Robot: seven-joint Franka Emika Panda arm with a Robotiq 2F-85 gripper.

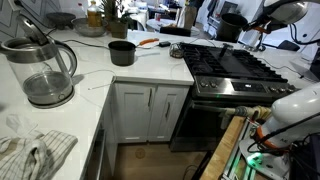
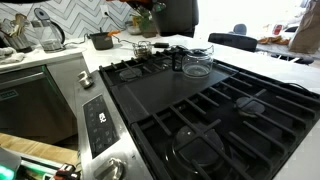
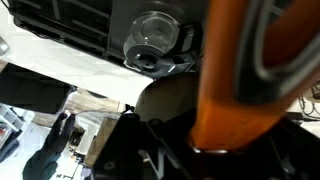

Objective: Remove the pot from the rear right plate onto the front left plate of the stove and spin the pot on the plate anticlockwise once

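Observation:
The dark pot [image 1: 230, 27] is in the air above the rear of the stove [image 1: 235, 68]; in an exterior view it is a dark cylinder [image 2: 178, 15] at the top edge. My white arm [image 1: 282, 14] reaches down to it from the right. The gripper [image 1: 246, 30] is at the pot's side. In the wrist view a blurred orange shape [image 3: 250, 70] fills the area in front of the jaws and hides the fingertips, so I cannot tell whether they are closed. The front left plate [image 1: 203, 84] is bare.
A glass coffee pot with a black handle stands on the stove's middle griddle; it also shows in the wrist view [image 3: 155, 40]. A black long-handled saucepan [image 1: 122, 52] and a glass kettle [image 1: 42, 68] stand on the white counter.

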